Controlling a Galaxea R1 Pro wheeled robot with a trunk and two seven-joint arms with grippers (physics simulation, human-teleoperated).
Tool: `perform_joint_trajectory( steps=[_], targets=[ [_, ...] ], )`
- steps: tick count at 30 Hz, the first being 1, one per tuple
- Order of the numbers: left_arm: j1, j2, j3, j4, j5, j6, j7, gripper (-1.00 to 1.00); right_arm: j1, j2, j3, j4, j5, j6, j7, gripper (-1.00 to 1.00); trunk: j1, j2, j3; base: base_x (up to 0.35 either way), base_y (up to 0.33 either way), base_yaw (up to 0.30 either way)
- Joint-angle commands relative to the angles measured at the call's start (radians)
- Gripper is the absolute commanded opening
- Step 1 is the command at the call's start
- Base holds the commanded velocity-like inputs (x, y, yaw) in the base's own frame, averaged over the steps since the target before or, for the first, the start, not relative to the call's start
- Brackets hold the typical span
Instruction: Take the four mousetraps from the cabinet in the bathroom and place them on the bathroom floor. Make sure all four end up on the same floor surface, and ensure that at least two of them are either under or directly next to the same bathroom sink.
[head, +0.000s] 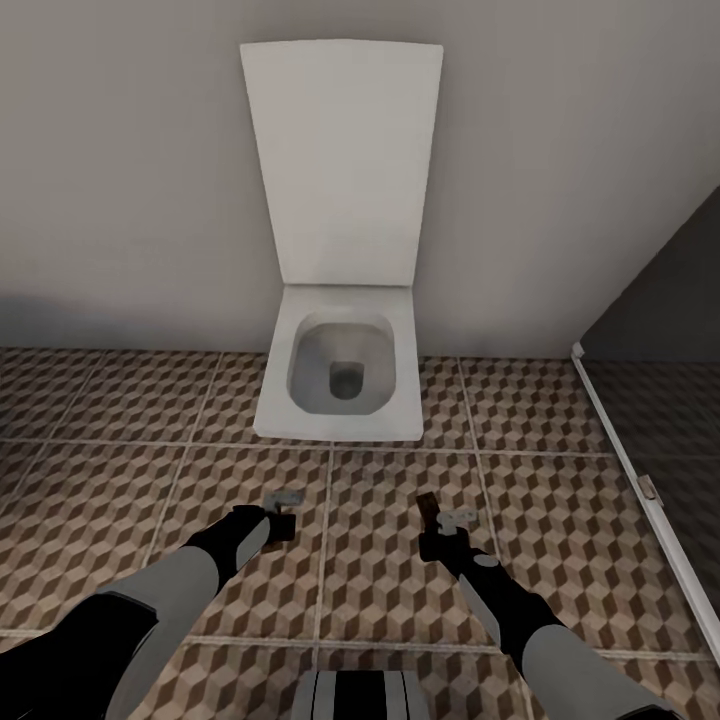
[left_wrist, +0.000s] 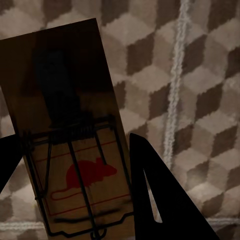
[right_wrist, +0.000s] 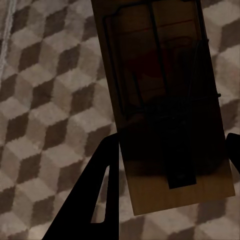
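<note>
My two grippers hang low over the cube-patterned bathroom floor, in front of a toilet. In the left wrist view, a mousetrap, a brown board with wire parts and a red mouse print, lies between the dark fingers of my left gripper, which is shut on it. My right gripper is shut on a second mousetrap, seen from the right wrist with a finger along its edge. Both traps are held above the tiles. The cabinet, the sink and the other mousetraps are out of view.
A white toilet with its lid raised stands against the grey wall straight ahead. To the right, a dark glass partition with a white floor rail runs diagonally. Tiled floor spreads left and right of the toilet.
</note>
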Motion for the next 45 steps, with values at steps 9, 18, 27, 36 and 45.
perform_joint_trajectory(
  steps=[9,18,27,36,45],
  targets=[
    [0.0,0.0,-0.006,0.001,0.008,0.009,0.006,-1.0,0.0,-0.001,0.004,-0.002,-0.013,0.003,0.002,-1.0,0.0,0.0,-0.001,0.0,0.0,0.0],
    [0.0,-0.002,-0.007,0.001,0.009,0.01,0.006,-1.0,0.0,-0.001,0.004,-0.002,-0.013,0.003,0.002,-1.0,0.0,0.0,-0.001,0.0,0.0,0.0],
    [0.0,-0.012,-0.006,0.001,0.009,0.009,0.006,-1.0,0.0,-0.001,0.004,-0.002,-0.013,0.003,0.002,-1.0,0.0,0.0,-0.001,0.0,0.0,0.0],
    [0.0,-0.013,-0.006,0.001,0.009,0.01,0.006,-1.0,0.0,-0.001,0.003,-0.002,-0.012,0.003,0.002,-1.0,0.0,0.0,-0.001,0.0,0.0,0.0],
    [0.0,-0.013,-0.006,0.001,0.009,0.011,0.006,-1.0,0.0,-0.002,0.003,-0.003,-0.013,0.003,0.002,-1.0,0.008,-0.014,-0.007,0.0,0.0,0.0]
  ],
)
